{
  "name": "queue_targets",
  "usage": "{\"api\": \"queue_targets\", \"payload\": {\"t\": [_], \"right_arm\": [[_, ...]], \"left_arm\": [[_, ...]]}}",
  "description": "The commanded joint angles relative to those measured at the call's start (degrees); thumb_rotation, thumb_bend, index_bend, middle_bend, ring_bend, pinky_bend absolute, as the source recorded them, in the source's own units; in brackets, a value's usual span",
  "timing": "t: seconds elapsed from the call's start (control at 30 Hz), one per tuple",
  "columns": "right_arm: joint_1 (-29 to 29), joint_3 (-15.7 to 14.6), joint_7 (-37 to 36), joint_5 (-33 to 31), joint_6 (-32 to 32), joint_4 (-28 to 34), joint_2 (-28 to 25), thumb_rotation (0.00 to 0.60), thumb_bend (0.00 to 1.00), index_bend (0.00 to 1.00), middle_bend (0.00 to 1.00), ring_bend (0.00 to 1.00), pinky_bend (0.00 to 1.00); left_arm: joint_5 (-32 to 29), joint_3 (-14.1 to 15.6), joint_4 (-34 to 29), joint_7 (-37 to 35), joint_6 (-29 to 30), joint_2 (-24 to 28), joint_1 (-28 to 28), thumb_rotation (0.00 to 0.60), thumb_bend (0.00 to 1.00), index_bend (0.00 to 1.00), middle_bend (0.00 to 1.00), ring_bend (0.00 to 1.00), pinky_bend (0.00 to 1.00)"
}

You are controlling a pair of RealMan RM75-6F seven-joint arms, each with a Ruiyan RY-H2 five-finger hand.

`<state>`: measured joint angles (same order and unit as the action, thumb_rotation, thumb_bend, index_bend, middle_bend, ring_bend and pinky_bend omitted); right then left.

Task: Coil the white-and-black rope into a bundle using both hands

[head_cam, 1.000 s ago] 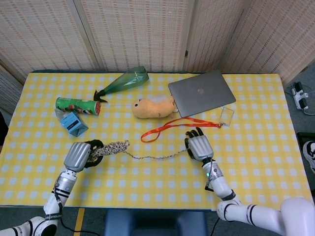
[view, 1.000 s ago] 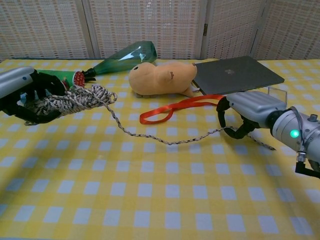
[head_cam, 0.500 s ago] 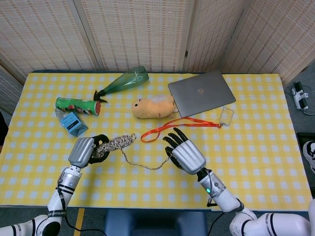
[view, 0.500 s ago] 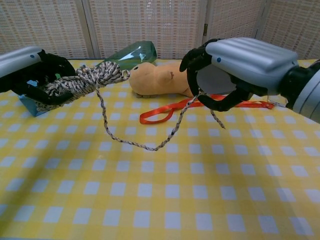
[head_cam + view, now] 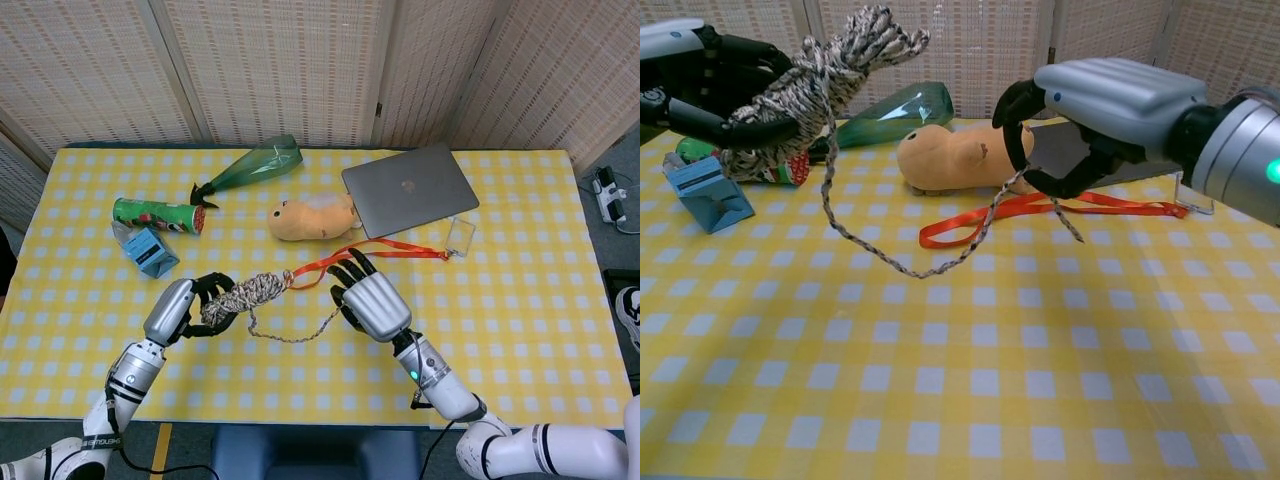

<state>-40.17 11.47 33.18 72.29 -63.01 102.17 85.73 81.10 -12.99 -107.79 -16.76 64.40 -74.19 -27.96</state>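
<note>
Mostly coiled: rope [image 5: 810, 85] bundle gripped by left hand [image 5: 185, 305], fingers wrapped around; 1 short tail left, pinched by right hand [image 5: 1080, 130] above the middle of the table.

Open ground: the near half of the table [image 5: 520, 350], bare checked cloth in front of both hands and out to the right edge.

Obstacles behind the hands:
- red lanyard [image 5: 330, 262], lying flat just beyond the right hand [image 5: 375, 305], running to a clear badge holder [image 5: 460, 236].
- plush toy [image 5: 310, 217], touching the laptop [image 5: 408, 188].
- green bottle [image 5: 255, 166], lying on its side near the far edge.
- green can [image 5: 158, 214] and blue box [image 5: 152, 251], close together beyond the left hand [image 5: 172, 310].

Between the hands: slack rope [image 5: 290, 335] sagging in the air.
</note>
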Motion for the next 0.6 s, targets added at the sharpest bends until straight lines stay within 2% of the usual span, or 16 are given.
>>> {"api": "queue_targets", "payload": {"t": [0.03, 0.17, 0.27, 0.5, 0.6], "right_arm": [[-3.1, 4.7, 0.4, -5.8, 1.9, -1.4, 1.5, 0.6, 0.48, 0.67, 0.25, 0.17, 0.08], [-5.4, 7.8, 1.4, -9.5, 2.1, -1.2, 2.2, 0.6, 0.48, 0.67, 0.25, 0.17, 0.08], [-7.0, 10.2, 1.5, -11.9, 1.9, 0.1, 2.3, 0.6, 0.48, 0.67, 0.25, 0.17, 0.08], [-10.4, 14.4, 2.3, -14.4, -0.2, 4.4, 1.7, 0.6, 0.48, 0.67, 0.25, 0.18, 0.08], [-11.4, 15.6, 2.0, -15.4, -0.9, 6.1, 1.4, 0.6, 0.48, 0.67, 0.25, 0.18, 0.08]], "left_arm": [[6.4, 2.1, -2.2, -2.6, 1.7, 2.0, 0.4, 0.6, 0.63, 0.79, 0.78, 0.67, 0.71], [10.2, 3.6, -2.9, -1.7, 2.3, 2.0, -0.2, 0.6, 0.63, 0.79, 0.78, 0.67, 0.71], [10.8, 3.9, -2.9, 1.6, 1.8, 1.4, -1.1, 0.6, 0.63, 0.79, 0.78, 0.67, 0.71], [6.9, 2.7, -1.8, 19.7, 1.1, -3.5, -3.1, 0.6, 0.63, 0.79, 0.78, 0.67, 0.7], [4.4, 2.2, -1.7, 25.2, 0.4, -5.3, -4.0, 0.6, 0.63, 0.79, 0.78, 0.67, 0.7]]}}
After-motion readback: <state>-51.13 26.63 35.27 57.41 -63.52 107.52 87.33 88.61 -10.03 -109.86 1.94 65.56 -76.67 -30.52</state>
